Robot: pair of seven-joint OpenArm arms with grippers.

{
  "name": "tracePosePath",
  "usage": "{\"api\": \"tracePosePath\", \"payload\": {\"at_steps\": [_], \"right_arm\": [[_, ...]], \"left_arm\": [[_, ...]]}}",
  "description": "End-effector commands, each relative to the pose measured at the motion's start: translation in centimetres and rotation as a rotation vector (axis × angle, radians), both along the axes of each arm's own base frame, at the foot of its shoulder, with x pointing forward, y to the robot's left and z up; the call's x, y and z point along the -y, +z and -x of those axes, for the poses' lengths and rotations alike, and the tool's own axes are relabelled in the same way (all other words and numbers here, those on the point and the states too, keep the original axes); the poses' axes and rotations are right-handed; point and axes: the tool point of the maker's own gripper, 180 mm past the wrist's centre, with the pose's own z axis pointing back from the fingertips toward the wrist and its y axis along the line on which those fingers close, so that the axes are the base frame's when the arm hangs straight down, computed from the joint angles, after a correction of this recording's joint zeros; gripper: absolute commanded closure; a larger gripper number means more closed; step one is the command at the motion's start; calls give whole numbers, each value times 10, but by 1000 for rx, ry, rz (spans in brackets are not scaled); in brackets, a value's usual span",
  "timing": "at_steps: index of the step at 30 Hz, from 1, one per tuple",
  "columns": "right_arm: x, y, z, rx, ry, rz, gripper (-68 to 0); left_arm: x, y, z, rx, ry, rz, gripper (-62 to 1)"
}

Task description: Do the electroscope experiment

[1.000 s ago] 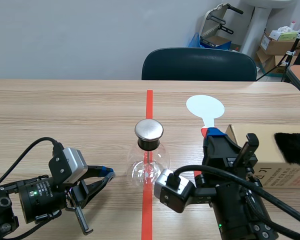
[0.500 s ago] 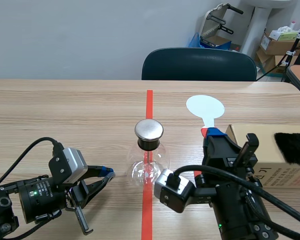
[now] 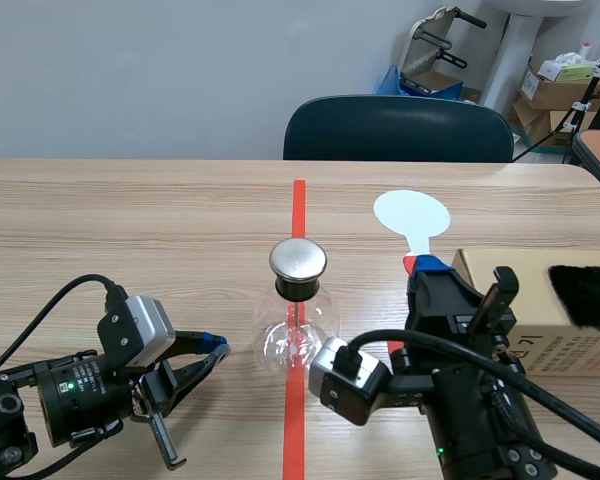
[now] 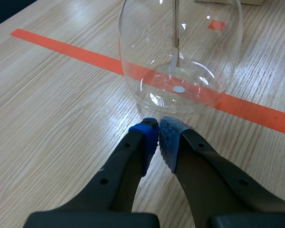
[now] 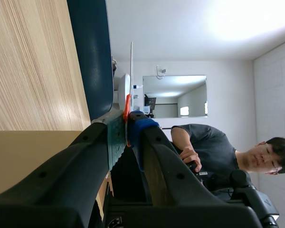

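The electroscope, a clear glass flask (image 3: 297,342) with a round metal cap (image 3: 298,260), stands on the red tape line at the table's middle. My left gripper (image 3: 218,347) lies low to its left, shut on nothing. In the left wrist view its blue pads (image 4: 152,135) meet just short of the flask (image 4: 180,57), whose inner rod (image 4: 176,28) hangs down. My right gripper (image 3: 427,266) is raised to the flask's right, shut on the red handle of a white round paddle (image 3: 411,214). The right wrist view shows that paddle (image 5: 131,66) edge-on between the fingers of my right gripper (image 5: 127,127).
A cardboard box (image 3: 525,318) with a patch of black fur (image 3: 586,294) on top sits at the right, beside my right arm. A dark chair (image 3: 398,130) stands behind the table's far edge. A person (image 5: 213,149) shows in the right wrist view's background.
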Motion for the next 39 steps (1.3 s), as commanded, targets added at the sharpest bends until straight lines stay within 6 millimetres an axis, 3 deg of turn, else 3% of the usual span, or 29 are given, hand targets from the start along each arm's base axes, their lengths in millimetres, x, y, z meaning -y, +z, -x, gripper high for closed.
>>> {"api": "tracePosePath", "payload": {"at_steps": [1, 27, 39], "right_arm": [[0, 8, -3, 30, -1, -6, -8], [5, 14, 2, 38, 0, 2, -8], [-22, 13, 10, 38, 160, 19, -8]], "left_arm": [[3, 7, -3, 15, -5, 24, -55], [2, 7, -5, 29, 5, 17, -55], [1, 7, -5, 33, 8, 16, -55]]}}
